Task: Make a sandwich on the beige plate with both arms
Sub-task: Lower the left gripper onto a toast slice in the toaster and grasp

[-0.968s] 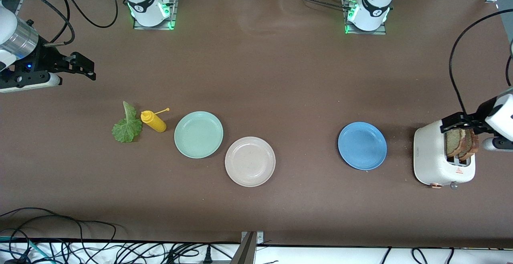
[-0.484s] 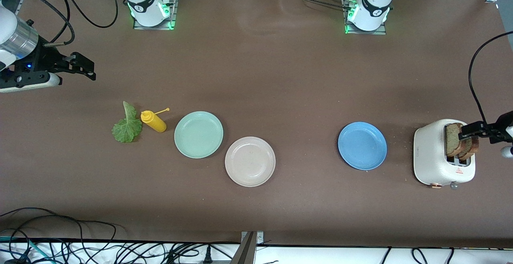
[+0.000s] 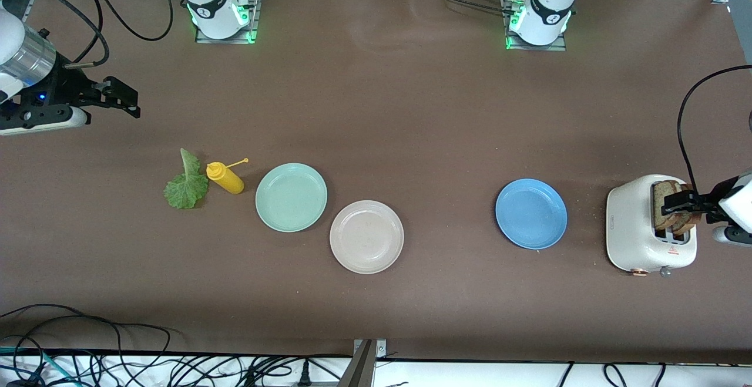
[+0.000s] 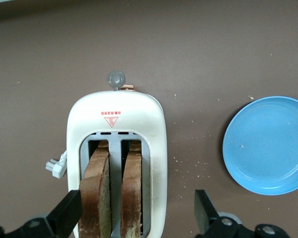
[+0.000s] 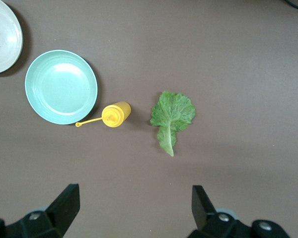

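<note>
Two brown-crusted bread slices (image 3: 670, 211) stand upright in the slots of a white toaster (image 3: 637, 228) at the left arm's end of the table; the left wrist view shows them side by side (image 4: 95, 188). My left gripper (image 3: 675, 202) hangs open over the toaster (image 4: 116, 119), its jaws (image 4: 137, 215) spread wider than both slices together. The beige plate (image 3: 366, 236) lies empty mid-table. The green lettuce leaf (image 3: 187, 184) lies flat toward the right arm's end and shows in the right wrist view (image 5: 172, 116). My right gripper (image 3: 126, 99) waits open and empty (image 5: 134, 203) above the table.
A yellow squeeze bottle (image 3: 226, 178) lies beside the lettuce. A mint-green plate (image 3: 291, 197) sits beside the beige plate, a little farther from the camera. A blue plate (image 3: 531, 214) sits between the beige plate and the toaster. Cables run along the table's front edge.
My left gripper drew back toward the table's end, then came back over the bread slices. The right arm, the plates and the lettuce have not moved.
</note>
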